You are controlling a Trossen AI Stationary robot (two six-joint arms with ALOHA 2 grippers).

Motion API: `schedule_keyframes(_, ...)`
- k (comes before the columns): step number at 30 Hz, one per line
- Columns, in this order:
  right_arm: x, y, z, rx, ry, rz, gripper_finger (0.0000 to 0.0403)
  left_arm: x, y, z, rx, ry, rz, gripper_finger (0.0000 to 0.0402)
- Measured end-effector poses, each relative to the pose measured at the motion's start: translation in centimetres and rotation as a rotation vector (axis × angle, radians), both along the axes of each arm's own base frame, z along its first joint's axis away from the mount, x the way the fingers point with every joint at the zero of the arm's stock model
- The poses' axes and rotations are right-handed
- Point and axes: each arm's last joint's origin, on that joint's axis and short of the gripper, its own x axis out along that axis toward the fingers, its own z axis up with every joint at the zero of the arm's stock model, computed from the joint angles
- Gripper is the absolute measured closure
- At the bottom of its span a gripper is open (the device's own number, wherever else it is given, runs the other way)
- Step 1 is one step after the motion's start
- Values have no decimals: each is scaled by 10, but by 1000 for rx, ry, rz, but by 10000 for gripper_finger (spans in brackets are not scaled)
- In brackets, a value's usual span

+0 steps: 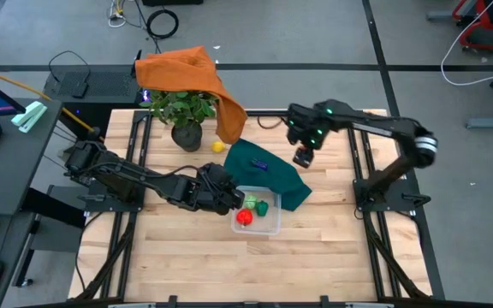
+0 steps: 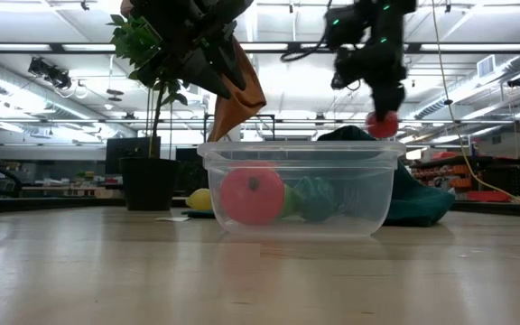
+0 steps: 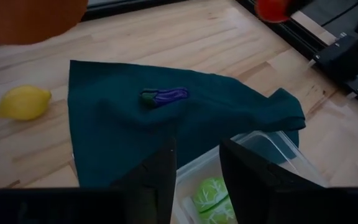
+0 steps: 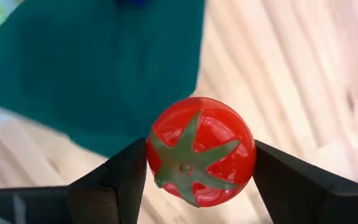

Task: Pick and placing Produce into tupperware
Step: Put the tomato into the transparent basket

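The clear tupperware (image 1: 268,226) stands on the wooden table and holds a red tomato (image 2: 253,194) and green produce (image 3: 211,194). My right gripper (image 4: 201,163) hangs above the table, by the right edge of a dark green cloth (image 1: 272,175), shut on a second red tomato (image 1: 303,158). A small purple eggplant (image 3: 165,94) lies on that cloth. A yellow lemon (image 1: 218,146) rests on the wood beside the cloth. My left gripper (image 3: 197,168) hovers above the tupperware's far left corner, open, with nothing between its fingers. My right gripper pinches the tomato by two opposite sides (image 4: 155,155) between its two fingers. The fingers point down from above. The tomato is lifted clear of the table, and its green star-shaped calyx (image 4: 188,163) faces up toward the wrist.
A potted plant (image 1: 182,111) stands at the far side with an orange cloth (image 1: 187,73) draped over it. Black frame rails (image 1: 362,171) run along the table's left and right sides. Bare wood (image 1: 255,265) stretches toward the near edge.
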Motion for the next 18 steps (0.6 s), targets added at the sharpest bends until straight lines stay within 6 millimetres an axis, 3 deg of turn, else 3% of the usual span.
schedule_keyframes(11, -42, 69, 2, 41, -54, 91, 174, 0, -1, -1, -32, 8, -27, 273)
schedule_keyframes(18, -35, 103, 6, 45, -126, 199, 174, 5, -12, 2, -51, 22, -203, 261)
